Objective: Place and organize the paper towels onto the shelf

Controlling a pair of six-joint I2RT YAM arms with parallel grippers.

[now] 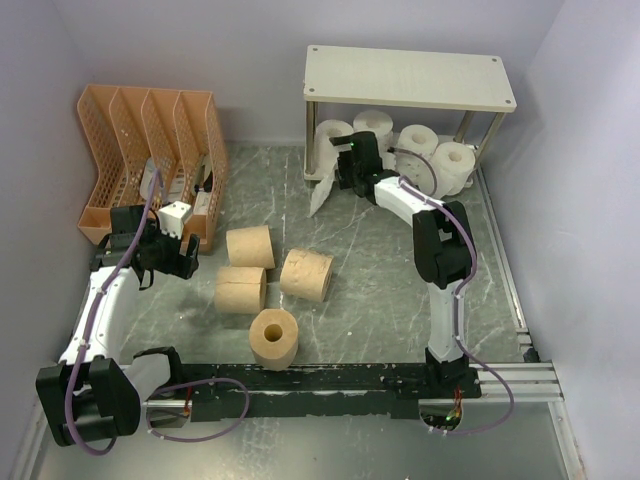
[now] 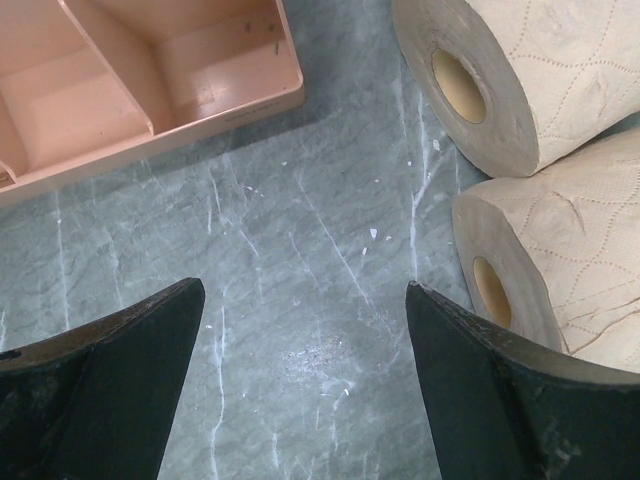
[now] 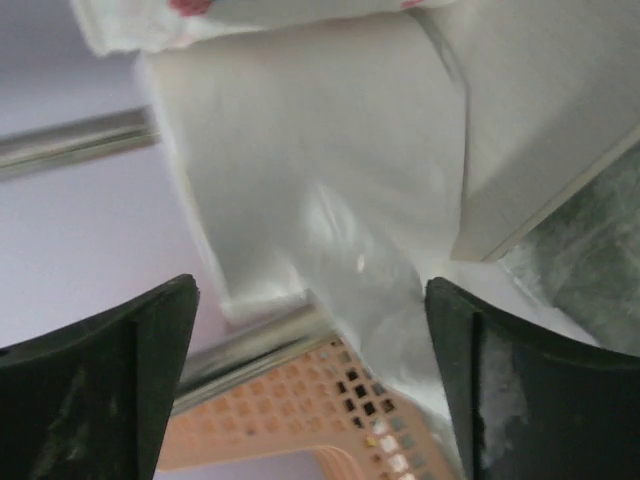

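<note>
The shelf (image 1: 410, 78) stands at the back right with several white rolls (image 1: 420, 140) on its lower board. A loose white paper tail (image 1: 326, 196) hangs off the left roll (image 1: 332, 136) onto the table. My right gripper (image 1: 342, 172) is open beside that roll, which fills the right wrist view (image 3: 320, 170). Several tan rolls lie mid-table: one (image 1: 250, 246), one (image 1: 241, 289), one (image 1: 306, 274) and one upright (image 1: 273, 338). My left gripper (image 1: 172, 258) is open and empty just left of them; two tan rolls (image 2: 540, 80) (image 2: 560, 290) show in its wrist view.
An orange slotted file organizer (image 1: 150, 150) stands at the back left, close behind my left gripper; its corner shows in the left wrist view (image 2: 150, 80). Walls close in the table on three sides. A metal rail (image 1: 520, 300) runs along the right edge.
</note>
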